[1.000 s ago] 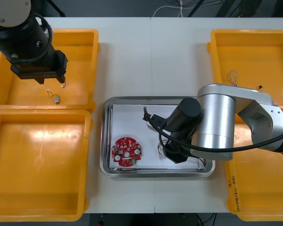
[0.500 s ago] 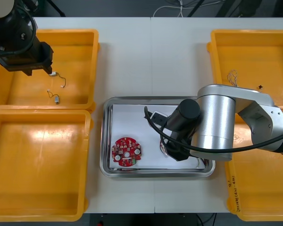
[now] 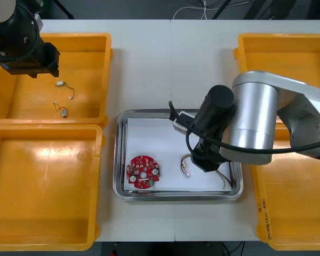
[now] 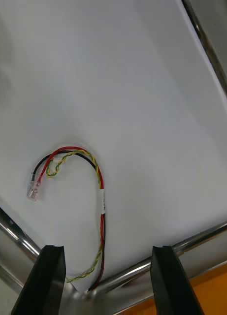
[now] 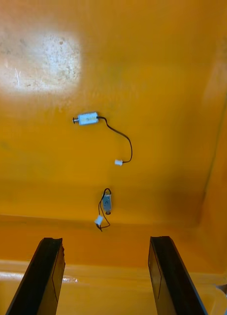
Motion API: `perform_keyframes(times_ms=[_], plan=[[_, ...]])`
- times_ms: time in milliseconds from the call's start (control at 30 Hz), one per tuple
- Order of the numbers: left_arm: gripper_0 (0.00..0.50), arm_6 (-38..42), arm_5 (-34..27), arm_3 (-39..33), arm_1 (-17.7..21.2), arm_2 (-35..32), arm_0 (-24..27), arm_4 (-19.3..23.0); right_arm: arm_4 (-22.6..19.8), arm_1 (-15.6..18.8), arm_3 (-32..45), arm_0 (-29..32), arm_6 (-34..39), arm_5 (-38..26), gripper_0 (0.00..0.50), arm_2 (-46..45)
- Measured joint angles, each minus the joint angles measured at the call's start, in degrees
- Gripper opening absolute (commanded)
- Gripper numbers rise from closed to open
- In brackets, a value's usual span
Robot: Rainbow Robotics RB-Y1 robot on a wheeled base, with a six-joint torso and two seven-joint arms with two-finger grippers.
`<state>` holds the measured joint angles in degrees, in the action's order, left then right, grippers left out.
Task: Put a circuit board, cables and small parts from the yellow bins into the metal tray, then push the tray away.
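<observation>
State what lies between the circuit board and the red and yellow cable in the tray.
Nothing: in the front view only bare white tray floor separates the circuit board from the red and yellow cable. The right gripper hovers open above the cable.

Legible text: none. Rim of yellow bin, 4 o'clock from metal tray: small print, too small to read.

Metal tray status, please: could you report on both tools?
Right tool open over red and yellow cable in metal tray. Left tool open above small metal parts. No obstruction.
</observation>
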<state>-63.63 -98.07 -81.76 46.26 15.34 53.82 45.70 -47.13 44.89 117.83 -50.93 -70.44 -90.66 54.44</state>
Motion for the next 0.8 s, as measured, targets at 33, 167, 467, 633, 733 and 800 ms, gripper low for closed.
perform_keyframes(times_ms=[33, 167, 467, 633, 733, 800], plan=[[0.500, 0.00, 0.92, 0.57, 0.00, 0.00, 0.00, 0.01, -1.14, 0.00, 0.00, -0.11, 0.00, -0.69, 0.500, -1.18], [0.500, -0.05, 3.81, 3.30, 0.00, 0.00, 0.00, 0.07, -4.86, 0.00, 0.02, -0.49, 0.00, -3.85, 0.500, -6.30], [0.500, -6.72, 6.61, 6.39, 0.00, 0.00, 0.00, 0.01, -8.85, 0.08, 0.03, -2.97, 0.02, -12.31, 0.500, -15.58], [0.500, -7.52, 10.26, 9.15, -0.04, 0.00, 0.00, -0.15, -11.61, 0.41, -1.42, -3.45, 0.03, -16.55, 0.500, -21.74], [0.500, -7.52, 11.81, 10.66, -0.15, 0.00, 0.00, -1.06, -13.24, 1.20, -4.10, -3.79, 0.02, -17.77, 0.500, -25.19], [0.500, -7.52, 12.24, 11.42, -0.31, 0.00, 0.00, -1.81, -13.94, 1.87, -6.32, -3.96, 0.02, -17.96, 0.500, -27.18]])
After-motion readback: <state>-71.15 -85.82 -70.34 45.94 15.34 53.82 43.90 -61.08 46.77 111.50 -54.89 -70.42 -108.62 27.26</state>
